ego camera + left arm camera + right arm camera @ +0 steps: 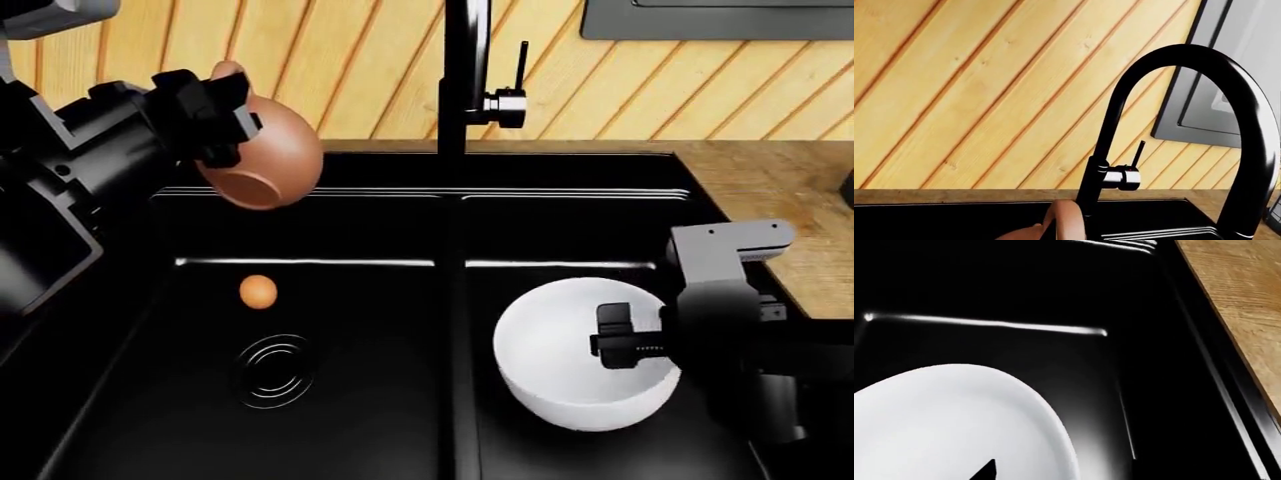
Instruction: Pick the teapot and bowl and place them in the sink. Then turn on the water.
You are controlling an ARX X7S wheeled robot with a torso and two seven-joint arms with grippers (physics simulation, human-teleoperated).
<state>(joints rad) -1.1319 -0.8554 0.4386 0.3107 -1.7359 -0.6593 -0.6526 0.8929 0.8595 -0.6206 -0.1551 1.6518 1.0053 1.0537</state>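
Boxy matte-black left arm (80,170), dark grey blocky right arm (727,290), black ridged hand (627,345)

Nothing here can be read: no words, labels, brand marks or numbers show in any of the three views. The teapot (267,160) is plain terracotta, the bowl (561,350) plain white, and the sink (441,260) glossy black with no maker's mark that I can see. The tap (465,70) and its lever carry no hot or cold sign. The wooden wall panelling (987,90) and the worktop (761,190) show only grain. The dark framed panel (1201,115) on the wall is blank as far as it shows.
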